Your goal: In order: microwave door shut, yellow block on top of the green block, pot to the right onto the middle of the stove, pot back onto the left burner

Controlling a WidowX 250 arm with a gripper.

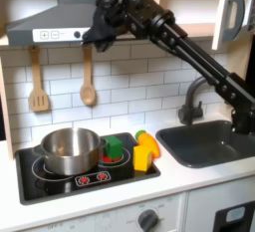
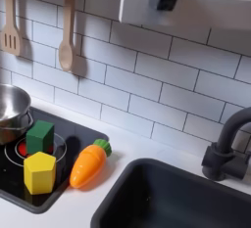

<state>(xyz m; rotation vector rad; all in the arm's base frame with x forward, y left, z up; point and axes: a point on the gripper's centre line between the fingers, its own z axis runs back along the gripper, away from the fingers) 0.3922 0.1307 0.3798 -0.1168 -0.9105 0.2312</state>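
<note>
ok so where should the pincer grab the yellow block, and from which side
Probably from straight above, closing on two opposite flat side faces of the yellow block. It stands upright on the stove with its top clear. In the second exterior view the green block sits close behind it and the toy carrot lies to the second exterior view's right, so a sideways approach looks crowded.

You have one pot (image 1: pixel 68 149), two blocks (yellow block (image 2: pixel 40 171), green block (image 2: pixel 39 136)), one toy carrot (image 2: pixel 88 164), and two hanging wooden utensils (image 1: pixel 88 80).
</note>
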